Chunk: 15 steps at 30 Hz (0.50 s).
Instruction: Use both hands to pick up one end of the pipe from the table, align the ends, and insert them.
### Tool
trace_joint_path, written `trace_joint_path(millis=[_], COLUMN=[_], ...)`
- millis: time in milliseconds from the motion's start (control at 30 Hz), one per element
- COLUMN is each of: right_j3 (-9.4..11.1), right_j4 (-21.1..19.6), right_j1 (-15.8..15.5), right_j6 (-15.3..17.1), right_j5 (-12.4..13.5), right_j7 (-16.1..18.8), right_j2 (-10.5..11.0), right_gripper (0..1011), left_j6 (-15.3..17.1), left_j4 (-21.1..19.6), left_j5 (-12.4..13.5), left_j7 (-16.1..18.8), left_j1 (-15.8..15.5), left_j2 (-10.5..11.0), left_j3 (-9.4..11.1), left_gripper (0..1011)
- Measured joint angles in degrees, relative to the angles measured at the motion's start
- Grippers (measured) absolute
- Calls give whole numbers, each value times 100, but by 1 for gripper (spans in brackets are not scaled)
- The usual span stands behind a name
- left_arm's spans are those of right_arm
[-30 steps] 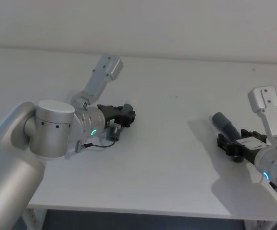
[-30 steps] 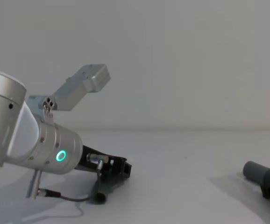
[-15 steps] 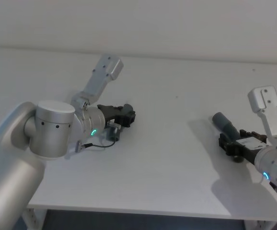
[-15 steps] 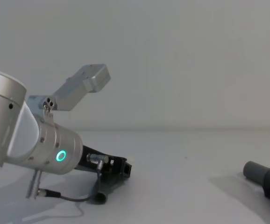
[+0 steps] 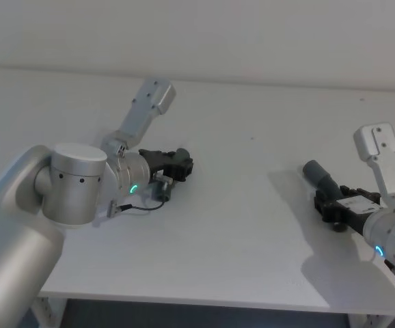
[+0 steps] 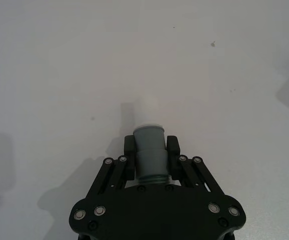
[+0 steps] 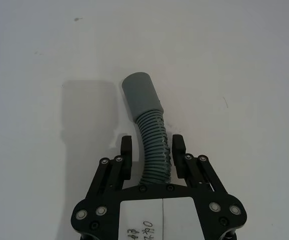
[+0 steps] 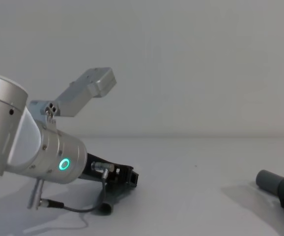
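On the table at nine o'clock, white-tipped pipe clamped by left gripper, at three o'clock, ribbed hose with right gripper closing around it

On my feed, lower left of chest frame: brushed-silver cylindrical wrist, small dark screws, green ring light, thin dark cable under it. Silver-grey boxy module upper left of head frame, matching boxy module at right edge. I see black plastic left gripper and black plastic right gripper with silver screw heads at linkage pivots. White label with a handwritten scrawl on the right one.
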Motion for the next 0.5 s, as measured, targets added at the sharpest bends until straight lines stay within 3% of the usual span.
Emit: trace_joint_path(millis=[500], right_j3=[0], right_j4=[1], right_j1=[-1], right_j6=[3], right_j5=[0], right_j7=[0], right_j2=[0], right_gripper=[374], left_j6=[0], left_j4=[0], left_j5=[0], left_j7=[0], left_j1=[0], left_j2=[0], left_j3=[0], left_gripper=[368])
